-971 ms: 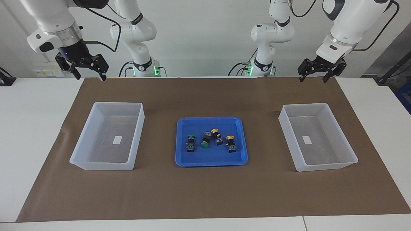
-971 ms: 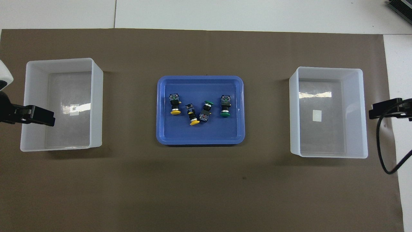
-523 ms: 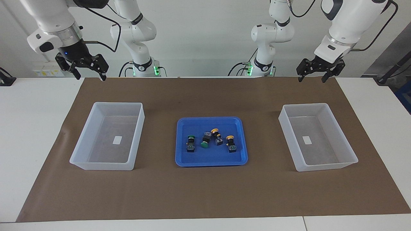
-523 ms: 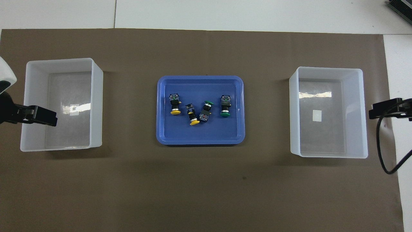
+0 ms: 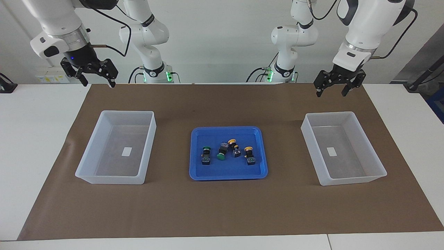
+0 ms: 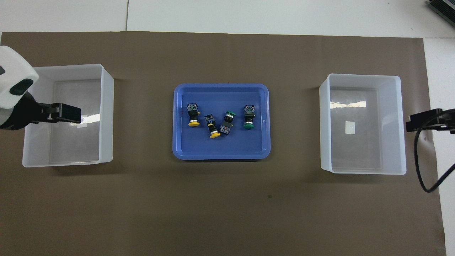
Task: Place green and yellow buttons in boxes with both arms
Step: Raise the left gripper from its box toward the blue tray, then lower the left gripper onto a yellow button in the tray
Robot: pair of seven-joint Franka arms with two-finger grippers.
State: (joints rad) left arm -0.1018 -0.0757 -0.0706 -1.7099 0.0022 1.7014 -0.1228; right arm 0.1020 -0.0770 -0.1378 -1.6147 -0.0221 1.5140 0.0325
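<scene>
Two green buttons (image 5: 206,155) (image 5: 222,151) and two yellow buttons (image 5: 234,147) (image 5: 249,155) lie in a shallow blue tray (image 5: 229,174) at mid-table. The overhead view shows the yellow ones (image 6: 193,114) (image 6: 212,126) and the green ones (image 6: 227,122) (image 6: 249,116). One box (image 5: 378,163) (image 6: 106,106) stands toward the left arm's end, the other box (image 5: 104,139) (image 6: 325,124) toward the right arm's end. Both hold only a label. My left gripper (image 5: 330,93) (image 6: 67,113) is open, raised over its box's nearer part. My right gripper (image 5: 97,83) (image 6: 414,123) is open, raised beside its box.
A brown mat (image 5: 222,208) covers the white table (image 5: 34,121) under the tray and both boxes. The arm bases (image 5: 152,69) (image 5: 284,69) stand at the table's robot end. A black cable (image 6: 426,170) hangs by the right gripper.
My left gripper has moved toward the table's middle and a little lower, now overlapping its box in the overhead view. The right gripper has barely shifted.
</scene>
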